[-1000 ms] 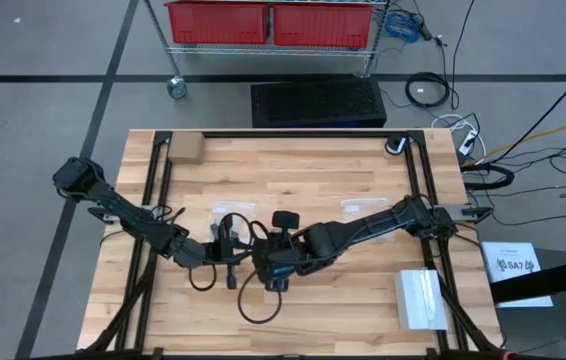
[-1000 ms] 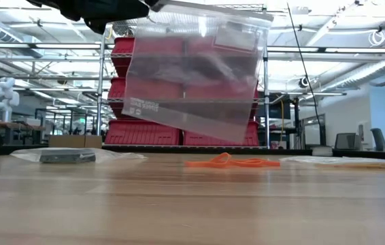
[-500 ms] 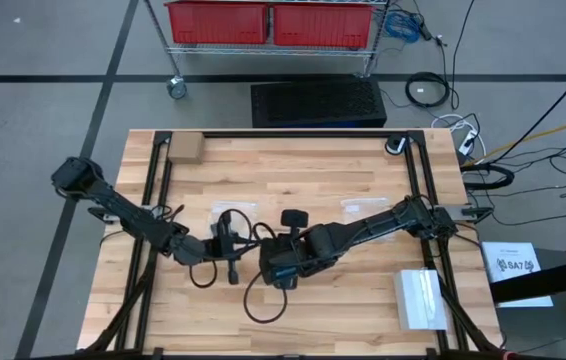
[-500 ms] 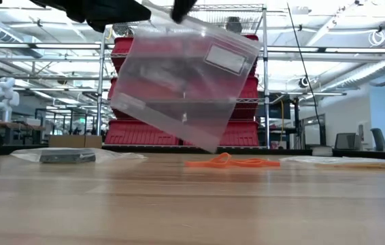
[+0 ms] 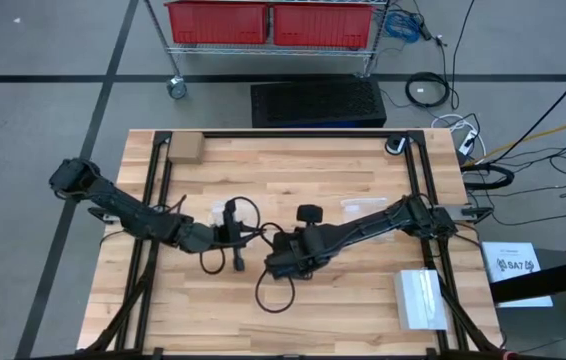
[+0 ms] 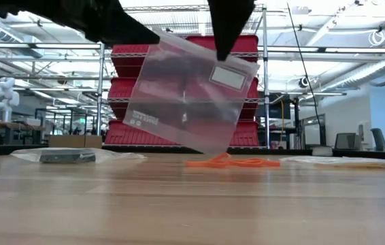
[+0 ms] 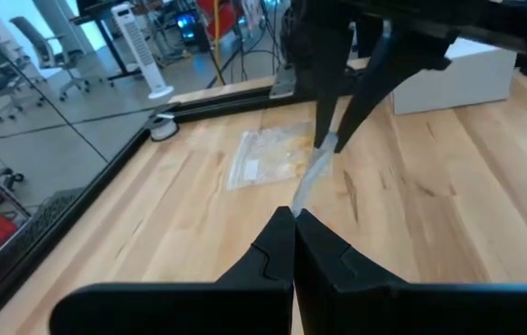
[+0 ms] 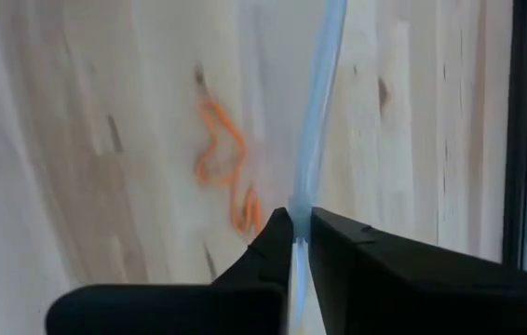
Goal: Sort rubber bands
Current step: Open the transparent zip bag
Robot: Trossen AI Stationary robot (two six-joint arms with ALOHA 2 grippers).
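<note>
Bag: we hold a clear bag point(image 6: 189, 102) above the counter point(image 5: 363, 310), both jaws pinched on its top edge.
Left gripper point(image 7: 294, 221): clamped on one corner.
Right gripper point(image 8: 299, 226): clamped on the other.
Orange rubber bands point(image 6: 230, 162): on the counter, below the bag.

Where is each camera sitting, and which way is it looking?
High: above, facing straight down; table, both arms.
Low: at tabletop height, facing across; clear bag held up, orange rubber bands behind.
Left wrist: on left arm; left gripper pinching the bag, right gripper beyond.
Right wrist: on right arm, facing down; its fingers, bag edge.
All show the bag.
</note>
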